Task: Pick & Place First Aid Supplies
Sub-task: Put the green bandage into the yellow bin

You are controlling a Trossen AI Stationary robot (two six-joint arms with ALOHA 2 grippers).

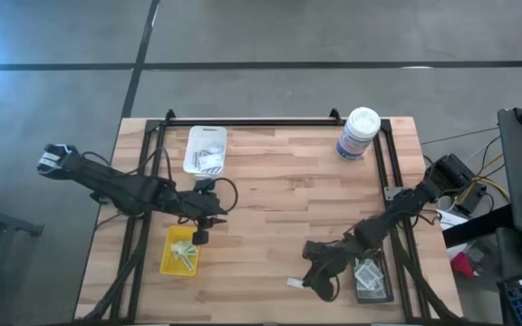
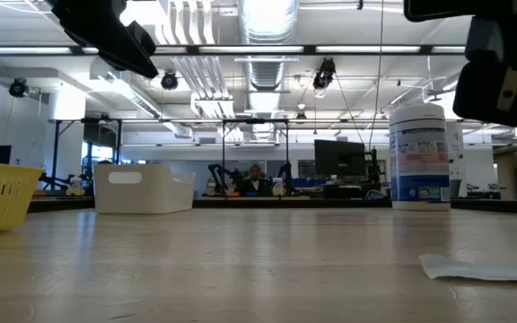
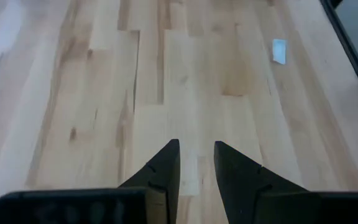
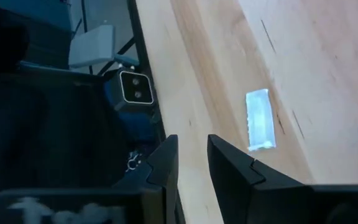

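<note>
Packet lies flat on the tabletop near its front edge, just beside the right tool, which hangs close by with fingers narrowly apart and empty. Its long axis runs roughly along that tool's fingers (judging from the wrist view). Left tool is well apart, near the yellow tray, also narrow and empty.

No legible text anywhere
</note>
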